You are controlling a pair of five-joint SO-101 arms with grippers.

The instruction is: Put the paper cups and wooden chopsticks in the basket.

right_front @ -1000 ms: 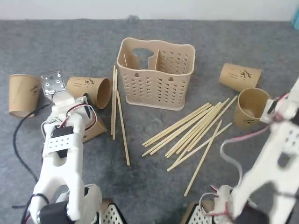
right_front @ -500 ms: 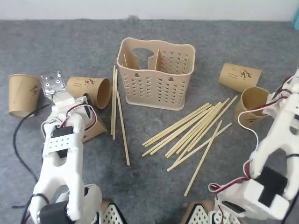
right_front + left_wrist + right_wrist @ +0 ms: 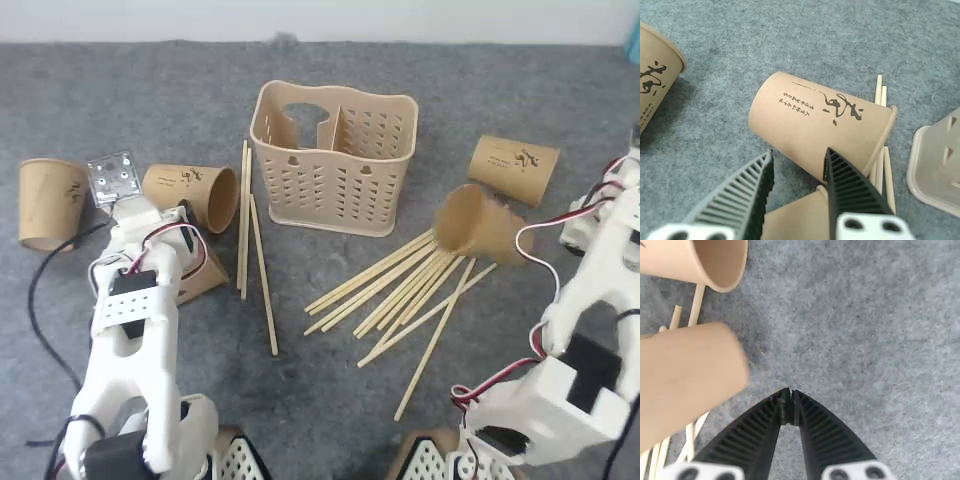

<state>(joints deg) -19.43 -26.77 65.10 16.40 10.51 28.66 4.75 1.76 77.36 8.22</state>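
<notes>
A worktop (image 3: 330, 400) covered in grey, felt-like carpet spreads from the bottom of the high view almost to the top, its short nap mottled lighter and darker. A narrow strip of plain, pale wall (image 3: 320, 18) runs along the top edge. At the upper right corner sits a sliver of a blue object (image 3: 635, 42). The light is soft and even, and shadows are faint.

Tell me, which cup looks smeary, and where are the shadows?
High view: the cup by the chopsticks looks smeared. Right wrist view: the near cup is blurry, edges soft. Left wrist view: the lying cup is crisp, casting a soft shadow on the carpet.
</notes>
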